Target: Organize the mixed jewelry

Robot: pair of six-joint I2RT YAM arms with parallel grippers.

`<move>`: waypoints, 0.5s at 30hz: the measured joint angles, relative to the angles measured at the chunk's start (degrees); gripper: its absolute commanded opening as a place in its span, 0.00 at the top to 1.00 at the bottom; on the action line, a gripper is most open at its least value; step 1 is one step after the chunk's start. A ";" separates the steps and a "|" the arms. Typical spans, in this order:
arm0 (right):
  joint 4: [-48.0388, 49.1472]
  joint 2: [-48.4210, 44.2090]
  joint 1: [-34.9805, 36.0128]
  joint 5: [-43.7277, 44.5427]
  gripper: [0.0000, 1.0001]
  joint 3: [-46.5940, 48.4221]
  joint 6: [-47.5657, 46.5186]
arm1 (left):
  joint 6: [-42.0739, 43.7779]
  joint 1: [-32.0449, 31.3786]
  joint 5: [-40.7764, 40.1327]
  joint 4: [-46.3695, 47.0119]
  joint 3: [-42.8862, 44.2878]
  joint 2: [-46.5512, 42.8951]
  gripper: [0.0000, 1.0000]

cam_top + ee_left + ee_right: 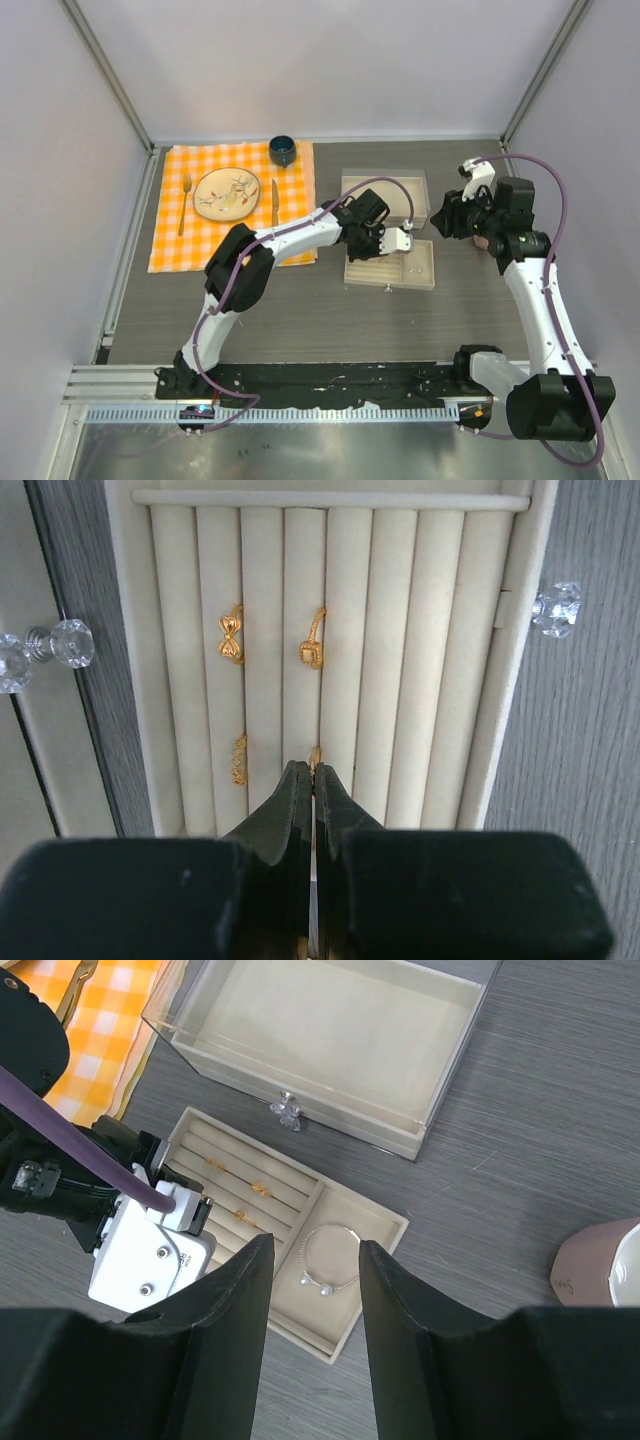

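The left gripper (pixel 313 780) is pinched fully closed, low over the ring rolls in the left part of the beige tray (pixel 378 1222), which lies on the tabletop (pixel 300 320) just near of the clear box (pixel 300 1108). A small gold ring (pixel 315 752) sits right at its fingertips, in a groove that runs straight ahead of the gripper; whether the tips actually pinch it I cannot tell. A bow-shaped ring (pixel 231 635) and two more gold rings (pixel 313 640) are seated in the same and neighbouring grooves. The right gripper (pixel 315 1250) hangs part-open and empty, high over the tray's right compartment, where the silver hoop (pixel 328 1257) lies flat. The left arm is plainly nearer the rings.
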 measured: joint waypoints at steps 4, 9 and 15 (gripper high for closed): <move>0.02 0.00 -0.17 -0.26 0.55 -0.04 0.00 | 0.02 0.00 -0.02 0.02 0.00 0.02 1.00; 0.02 0.00 -0.31 -0.61 0.54 -0.35 -0.02 | 0.11 -0.04 -0.22 0.09 0.02 0.09 1.00; 0.02 0.00 -0.52 -0.81 0.54 -0.37 -0.04 | 0.26 -0.33 -0.68 0.31 0.02 0.63 1.00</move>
